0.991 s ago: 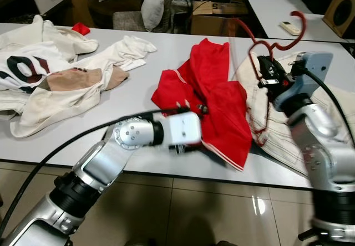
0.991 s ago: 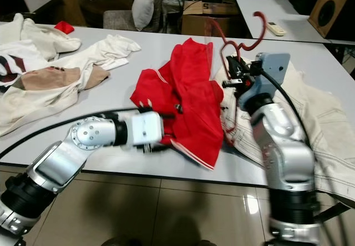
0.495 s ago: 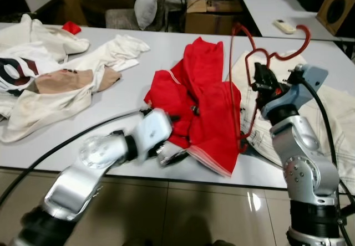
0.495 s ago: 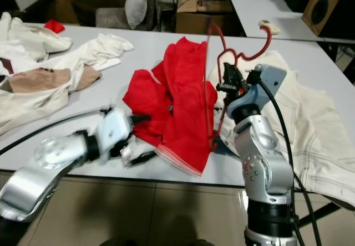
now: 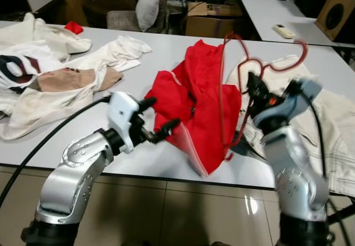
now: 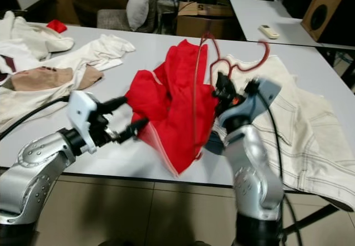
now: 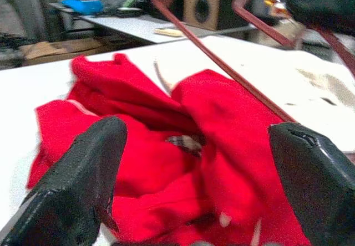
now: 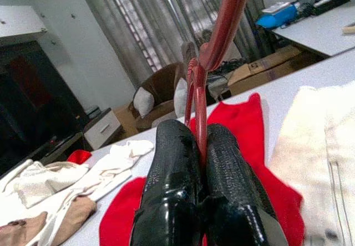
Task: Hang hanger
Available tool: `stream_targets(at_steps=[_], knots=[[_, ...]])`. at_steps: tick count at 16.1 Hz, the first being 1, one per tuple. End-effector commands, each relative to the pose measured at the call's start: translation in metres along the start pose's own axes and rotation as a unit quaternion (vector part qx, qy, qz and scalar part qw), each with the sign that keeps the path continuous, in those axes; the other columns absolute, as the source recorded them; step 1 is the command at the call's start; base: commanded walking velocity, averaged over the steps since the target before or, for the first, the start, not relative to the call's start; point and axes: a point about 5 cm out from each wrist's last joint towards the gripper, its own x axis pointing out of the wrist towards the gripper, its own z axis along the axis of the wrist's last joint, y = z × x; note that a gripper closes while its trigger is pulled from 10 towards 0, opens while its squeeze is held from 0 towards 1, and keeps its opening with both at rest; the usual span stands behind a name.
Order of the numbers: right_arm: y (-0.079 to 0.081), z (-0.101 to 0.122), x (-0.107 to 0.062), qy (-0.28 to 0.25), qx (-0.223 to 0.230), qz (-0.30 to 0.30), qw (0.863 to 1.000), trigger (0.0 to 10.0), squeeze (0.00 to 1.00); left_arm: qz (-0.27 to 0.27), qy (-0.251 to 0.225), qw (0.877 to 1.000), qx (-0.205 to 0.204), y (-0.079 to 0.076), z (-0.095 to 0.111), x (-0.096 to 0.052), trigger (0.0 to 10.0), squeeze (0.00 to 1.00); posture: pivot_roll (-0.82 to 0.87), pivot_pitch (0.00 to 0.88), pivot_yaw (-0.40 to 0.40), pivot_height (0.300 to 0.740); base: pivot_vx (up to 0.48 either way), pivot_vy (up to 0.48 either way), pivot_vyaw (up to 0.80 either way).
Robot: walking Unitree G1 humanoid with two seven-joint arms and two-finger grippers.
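One red hanger (image 5: pixel 260 63), clenched in the right gripper (image 8: pixel 198 146), raised above a white table (image 5: pixel 166 49) at right. One red garment (image 5: pixel 202 107) lying on the table. Left gripper (image 5: pixel 158 118) released, fingers spread, just left of the garment. Cream clothes (image 5: pixel 61 80) far left.

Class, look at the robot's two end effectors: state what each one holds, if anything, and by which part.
The right end effector is shut on the red hanger, pinching its thin wire. The left end effector is open, holding nothing, beside the red garment.
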Motion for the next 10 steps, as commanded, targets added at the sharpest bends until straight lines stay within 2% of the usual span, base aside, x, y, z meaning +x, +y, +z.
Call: stream_targets(at_steps=[1, 2, 3, 6, 10], knots=[[0.005, -0.003, -0.003, 0.003, -0.003, -0.001, 1.0, 10.0, 0.0, 0.01, -0.006, 1.0, -0.002, 0.0, 0.003, -0.002, 10.0, 0.97, -0.07, 0.0, -0.033, 0.74, 0.0, 0.0, 0.0], [0.006, -0.006, -0.005, 0.008, -0.002, -0.003, 1.0, 10.0, 0.0, 0.011, -0.004, 1.0, 0.0, 0.0, 0.002, -0.002, 10.0, 0.97, -0.07, 0.0, -0.033, 0.74, 0.0, 0.0, 0.0], [0.012, -0.021, -0.014, 0.033, 0.003, -0.009, 0.999, 10.0, 0.0, 0.023, -0.007, 1.0, -0.01, -0.003, -0.001, -0.003, 10.0, 0.95, -0.07, 0.0, -0.037, 0.74, 0.0, 0.0, 0.0], [0.011, -0.024, -0.018, 0.048, -0.023, -0.023, 0.998, 10.0, 0.0, 0.03, 0.001, 1.0, 0.001, -0.005, -0.002, -0.002, 10.0, 0.95, -0.07, 0.0, -0.047, 0.74, 0.0, 0.0, 0.0], [0.012, -0.025, -0.022, 0.047, -0.023, -0.021, 0.998, 10.0, 0.0, 0.032, -0.001, 0.999, 0.005, -0.005, 0.0, -0.004, 10.0, 0.95, -0.07, 0.0, -0.057, 0.74, 0.0, 0.0, 0.0]])
